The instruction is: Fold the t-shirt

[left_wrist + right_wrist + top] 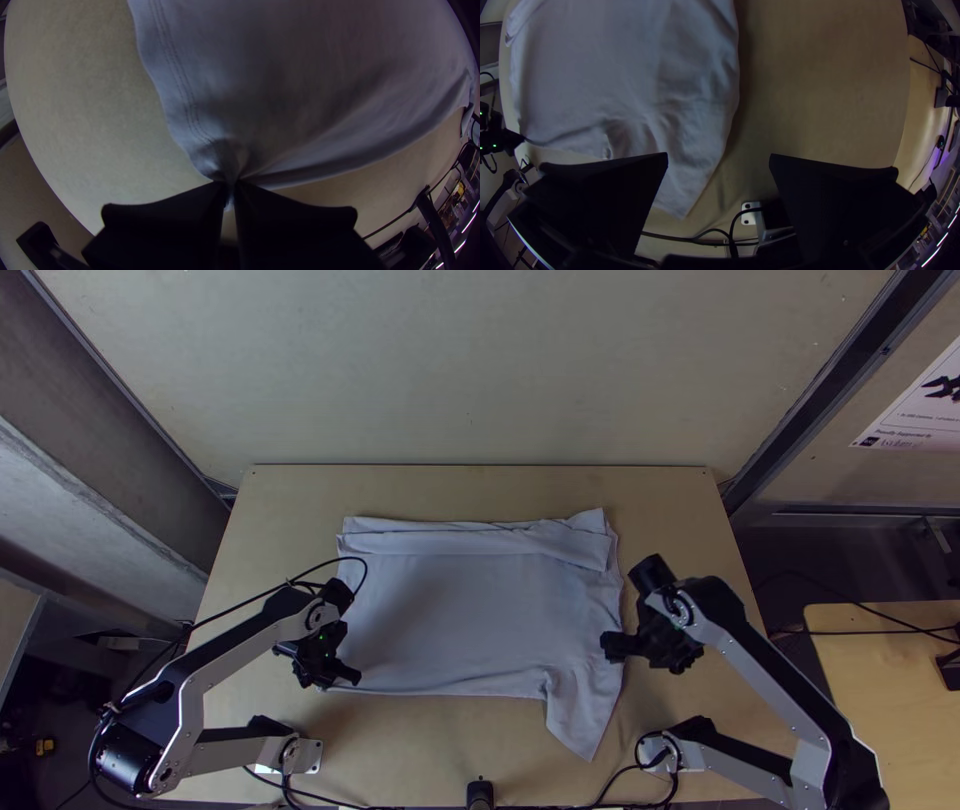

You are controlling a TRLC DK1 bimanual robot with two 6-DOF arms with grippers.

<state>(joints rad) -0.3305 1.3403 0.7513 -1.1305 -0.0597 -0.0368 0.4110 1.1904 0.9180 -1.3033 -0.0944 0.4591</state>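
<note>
Top view: t-shirt (470, 620) spread on the tabletop (670, 505), far edge turned over in a strip (450, 542), one sleeve (583, 715) sticking out toward the near side. Left gripper (348, 677) at the near left corner; right gripper (608, 650) at the right side. Risk: left side lifted alone would skew the shirt and could pull the strip open. Poster (915, 410) on right wall, with small print and a dark logo block; wording not noted.

Left wrist view: jaws closed on a pinched corner beside the stitched hem (175, 75). Small bite; a hard tug might slip it free.

Right wrist view: jaws wide apart, nothing between them gripped. Shutting there may miss the cloth or catch the sleeve's edge only, leaving it crumpled. No tag or lettering made out on the fabric.
</note>
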